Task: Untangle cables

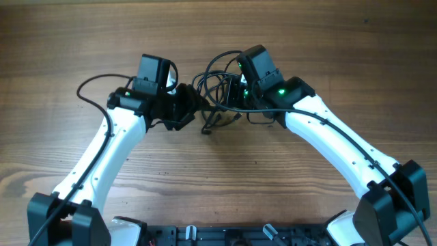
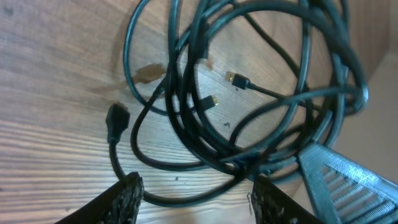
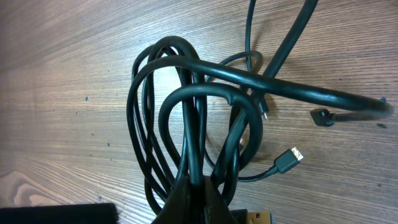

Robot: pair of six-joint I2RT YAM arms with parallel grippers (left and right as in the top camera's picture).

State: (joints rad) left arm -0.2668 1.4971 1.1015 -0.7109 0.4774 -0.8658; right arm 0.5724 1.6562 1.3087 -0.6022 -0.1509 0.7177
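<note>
The cables (image 1: 217,87) hang in one dark tangled bundle above the wooden table (image 1: 68,41), about midway between its left and right edges and nearer the far edge, with both arms meeting over it. From overhead the left gripper (image 1: 193,106) reaches the bundle's left side and the right gripper (image 1: 235,94) sits mostly under its own wrist, so neither hand's state can be read there; a green light (image 1: 280,91) glows on the right arm. The left wrist view shows what the overhead does not: the left gripper (image 2: 196,190) is spread wide, its two dark fingers (image 2: 121,199) well apart, with one loop of cable running across the gap and touching neither. It also shows a gold-tipped plug (image 2: 235,79) lying inside the coils and a black plug (image 2: 116,118) over bare wood beside them. A ribbed bluish piece (image 2: 345,180) at the lower right is probably the other gripper. In the right wrist view the right gripper (image 3: 193,198) is pressed together where the loops converge, and an angled plug (image 3: 323,116) ends a thick cable off to the right.
</note>
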